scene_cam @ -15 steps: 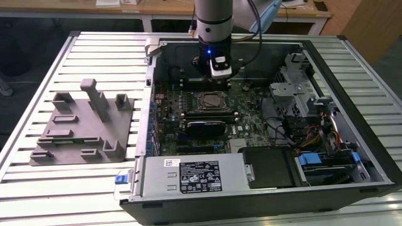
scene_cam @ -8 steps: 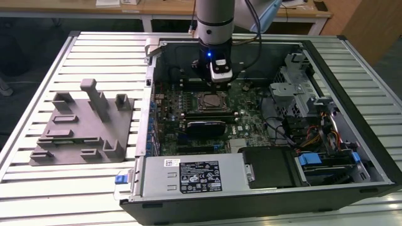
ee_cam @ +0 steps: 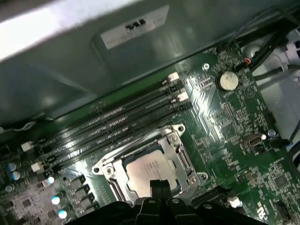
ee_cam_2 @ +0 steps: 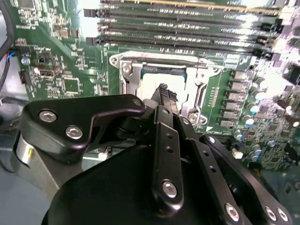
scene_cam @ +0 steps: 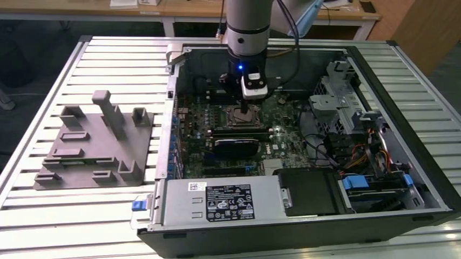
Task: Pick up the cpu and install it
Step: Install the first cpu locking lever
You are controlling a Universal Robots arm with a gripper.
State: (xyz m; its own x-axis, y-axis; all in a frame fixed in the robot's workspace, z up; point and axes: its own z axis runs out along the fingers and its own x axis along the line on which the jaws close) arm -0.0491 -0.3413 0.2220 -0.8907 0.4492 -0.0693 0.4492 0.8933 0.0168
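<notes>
Cpu (ee_cam: 149, 172) seated in socket (ee_cam: 108, 169), gripper (ee_cam: 159, 187) above (near edge hidden)

My wrist views show strong white glare on the motherboard (ee_cam_2: 225, 28) and the case wall (ee_cam: 56, 37); edges look soft.

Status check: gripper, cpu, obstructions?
Gripper down over the socket, jaws together. Cpu lying in the socket. Nothing between them.
</notes>
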